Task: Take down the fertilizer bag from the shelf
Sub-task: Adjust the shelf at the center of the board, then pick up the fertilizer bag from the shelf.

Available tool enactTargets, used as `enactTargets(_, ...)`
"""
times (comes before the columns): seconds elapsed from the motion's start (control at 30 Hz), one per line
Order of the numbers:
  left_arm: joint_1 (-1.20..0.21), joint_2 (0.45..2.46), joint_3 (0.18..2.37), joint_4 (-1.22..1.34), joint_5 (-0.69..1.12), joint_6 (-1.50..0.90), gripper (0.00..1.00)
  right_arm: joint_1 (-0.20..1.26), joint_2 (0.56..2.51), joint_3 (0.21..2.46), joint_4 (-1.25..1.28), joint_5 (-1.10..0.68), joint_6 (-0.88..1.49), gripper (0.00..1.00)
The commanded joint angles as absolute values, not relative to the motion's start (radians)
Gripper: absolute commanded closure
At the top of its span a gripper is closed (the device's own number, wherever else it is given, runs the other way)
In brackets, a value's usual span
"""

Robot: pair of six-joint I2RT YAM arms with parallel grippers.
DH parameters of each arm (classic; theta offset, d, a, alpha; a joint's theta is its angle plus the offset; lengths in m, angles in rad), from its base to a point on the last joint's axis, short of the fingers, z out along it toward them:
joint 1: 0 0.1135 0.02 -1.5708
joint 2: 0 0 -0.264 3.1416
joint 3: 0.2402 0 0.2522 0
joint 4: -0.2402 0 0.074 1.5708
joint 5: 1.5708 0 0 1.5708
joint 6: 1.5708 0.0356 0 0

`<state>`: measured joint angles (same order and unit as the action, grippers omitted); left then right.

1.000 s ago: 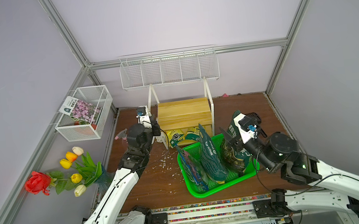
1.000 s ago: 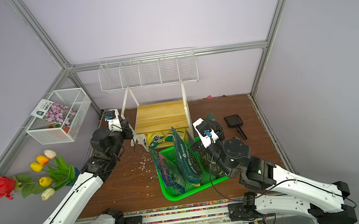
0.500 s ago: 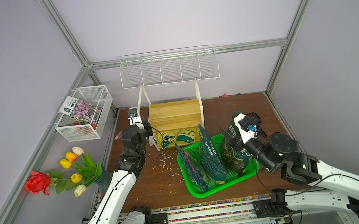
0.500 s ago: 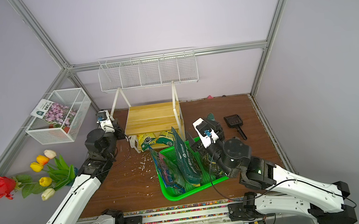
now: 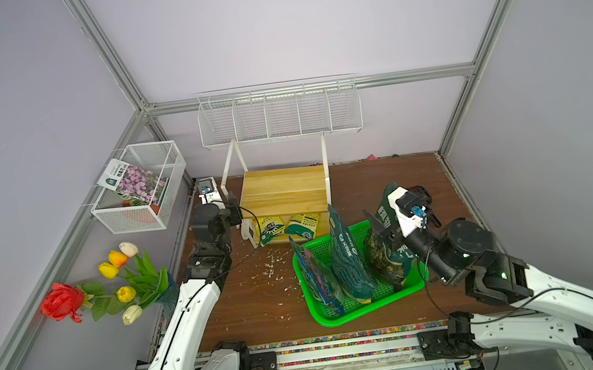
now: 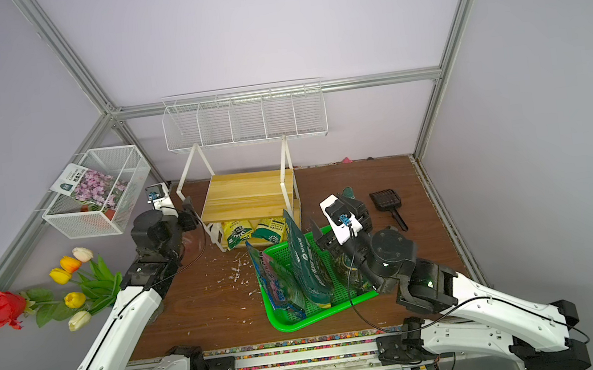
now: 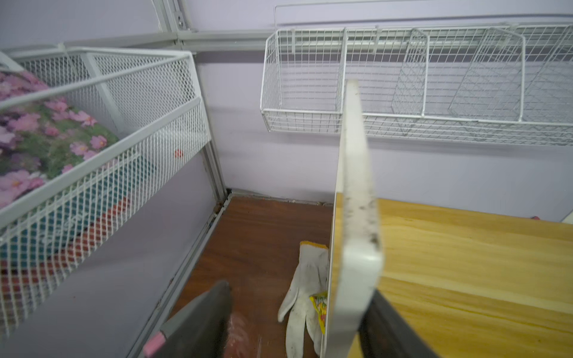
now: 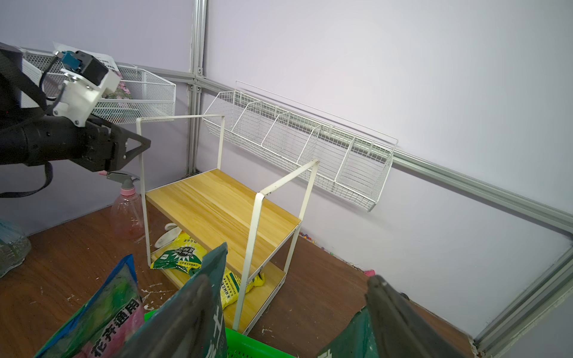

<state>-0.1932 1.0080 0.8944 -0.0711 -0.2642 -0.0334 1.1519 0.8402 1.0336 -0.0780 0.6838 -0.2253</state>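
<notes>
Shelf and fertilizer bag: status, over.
Left pincer open astride shelf post; right pincer open. Fertilizer bags on lower board. Upright bags in green basket crowd front.

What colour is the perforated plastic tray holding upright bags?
The perforated plastic tray is bright green, clearest in a top view.

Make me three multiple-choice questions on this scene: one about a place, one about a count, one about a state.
1. Where on the shelf do the fertilizer bags lie?
A. top board
B. lower board
C. hung on its frame

2. How many bags stand in the green tray?
A. one
B. five
C. three

3. How is the left hand?
A. open
B. shut on a bag
C. shut, holding nothing

Answers:
1 B, they lie beneath the bare top board.
2 C, three stand side by side.
3 A, its fingers stand apart either side of a shelf post.
</notes>
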Motion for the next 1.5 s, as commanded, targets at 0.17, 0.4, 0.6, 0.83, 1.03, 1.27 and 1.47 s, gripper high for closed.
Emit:
enactTargets(0.17,-0.187,0.801,0.862,-0.345,-0.102,-0.281,0.07,1.158,0.831,1.020,-0.055,0.698,-0.215,0.18)
enactTargets(0.4,-0.187,0.605,0.649,-0.343,0.104,-0.640,0.08,1.158,0.856,1.032,-0.055,0.693,-0.218,0.18)
enactTargets(0.6,-0.186,0.573,0.405,-0.140,0.201,-0.893,0.11,1.158,0.861,1.046,-0.084,0.713,-0.178,0.17)
enactTargets(0.83,-0.187,0.700,0.221,0.177,0.203,-1.074,0.23,1.158,0.853,1.053,-0.095,0.719,-0.182,0.17)
enactTargets(1.03,-0.184,0.939,0.204,0.433,0.194,-1.147,0.28,1.158,0.844,1.045,-0.091,0.718,-0.181,0.17)
enactTargets(1.27,-0.117,1.313,0.271,0.699,0.306,-1.202,0.27,1.158,0.825,1.027,-0.069,0.715,-0.179,0.17)
enactTargets(1.47,-0.055,1.592,0.269,1.062,0.384,-1.266,0.29,1.158,0.806,1.020,-0.069,0.720,-0.185,0.17)
